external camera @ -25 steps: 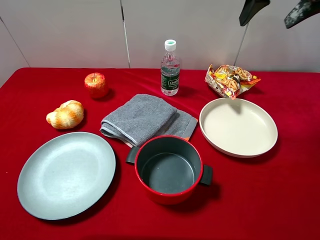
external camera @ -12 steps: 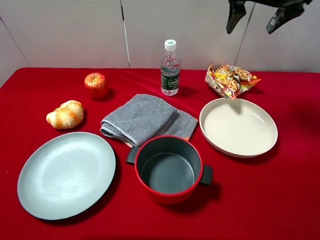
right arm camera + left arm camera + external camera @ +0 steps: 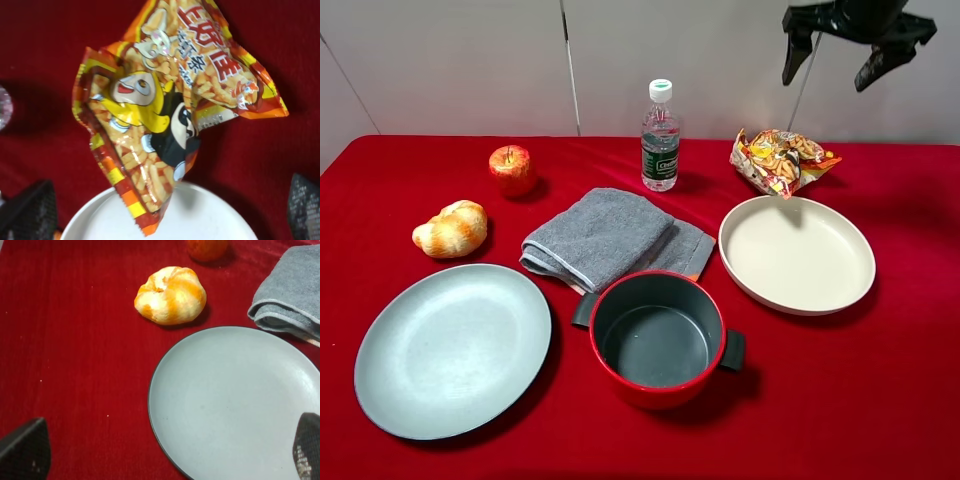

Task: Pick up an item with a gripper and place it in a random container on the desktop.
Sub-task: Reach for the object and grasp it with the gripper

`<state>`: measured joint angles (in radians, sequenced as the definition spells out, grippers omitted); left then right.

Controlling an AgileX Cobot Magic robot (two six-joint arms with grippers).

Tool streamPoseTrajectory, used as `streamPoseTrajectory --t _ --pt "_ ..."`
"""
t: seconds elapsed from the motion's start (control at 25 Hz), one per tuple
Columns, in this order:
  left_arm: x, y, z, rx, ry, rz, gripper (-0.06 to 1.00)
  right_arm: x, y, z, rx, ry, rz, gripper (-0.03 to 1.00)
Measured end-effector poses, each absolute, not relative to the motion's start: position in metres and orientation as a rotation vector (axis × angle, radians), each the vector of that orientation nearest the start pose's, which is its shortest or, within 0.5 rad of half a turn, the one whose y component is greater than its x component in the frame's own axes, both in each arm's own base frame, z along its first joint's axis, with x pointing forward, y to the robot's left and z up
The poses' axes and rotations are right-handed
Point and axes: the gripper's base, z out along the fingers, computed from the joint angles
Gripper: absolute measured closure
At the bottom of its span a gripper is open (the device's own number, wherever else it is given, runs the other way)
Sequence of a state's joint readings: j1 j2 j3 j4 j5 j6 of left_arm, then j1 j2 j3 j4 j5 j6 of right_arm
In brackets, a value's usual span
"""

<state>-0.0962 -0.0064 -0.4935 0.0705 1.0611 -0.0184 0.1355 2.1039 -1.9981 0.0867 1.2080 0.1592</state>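
The foil snack bag (image 3: 781, 160), orange, yellow and red, lies on the red cloth just behind the cream-white dish (image 3: 797, 253). In the right wrist view the bag (image 3: 165, 110) fills the middle and one corner overlaps the dish rim (image 3: 210, 197). My right gripper (image 3: 832, 62) hangs open high above the bag, its two black fingertips (image 3: 30, 210) wide apart on either side of it. My left gripper (image 3: 165, 452) is open above the grey-blue plate (image 3: 235, 405); it is out of the exterior view.
A water bottle (image 3: 660, 137) stands left of the bag. A grey towel (image 3: 605, 237), a red pot (image 3: 658, 338), a red apple (image 3: 511, 169), a bread roll (image 3: 451, 229) and the grey-blue plate (image 3: 453, 347) lie on the red table.
The right gripper has come down from the top edge of the exterior view and now hangs lower above the snack bag, fingers spread. Nothing on the table has moved.
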Motion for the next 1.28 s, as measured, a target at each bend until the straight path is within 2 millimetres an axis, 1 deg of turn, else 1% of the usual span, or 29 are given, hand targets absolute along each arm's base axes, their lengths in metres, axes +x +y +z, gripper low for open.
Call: streamPoseTrajectory --t 0.2,0.32,0.48,0.68,0.92,1.28 --pt "-0.005 0.006 0.276 0.076 2.041 0.013 -0.01 0.465 0.058 0.255 0.115 2.833 0.214 0.27" --pt "-0.005 0.006 0.276 0.076 2.041 0.013 -0.01 0.471 0.053 0.245 0.146 2.826 0.240 0.27" --pt "-0.005 0.006 0.276 0.076 2.041 0.013 -0.01 0.478 0.052 0.233 0.164 2.820 0.255 0.27" --pt "-0.005 0.006 0.276 0.076 2.041 0.013 -0.01 0.487 0.053 0.207 0.187 2.833 0.262 0.27" --pt "-0.005 0.006 0.276 0.076 2.041 0.013 -0.01 0.495 0.054 0.181 0.198 2.853 0.259 0.27" --pt "-0.005 0.006 0.276 0.076 2.041 0.013 -0.01 0.500 0.054 0.155 0.210 2.879 0.256 0.27"
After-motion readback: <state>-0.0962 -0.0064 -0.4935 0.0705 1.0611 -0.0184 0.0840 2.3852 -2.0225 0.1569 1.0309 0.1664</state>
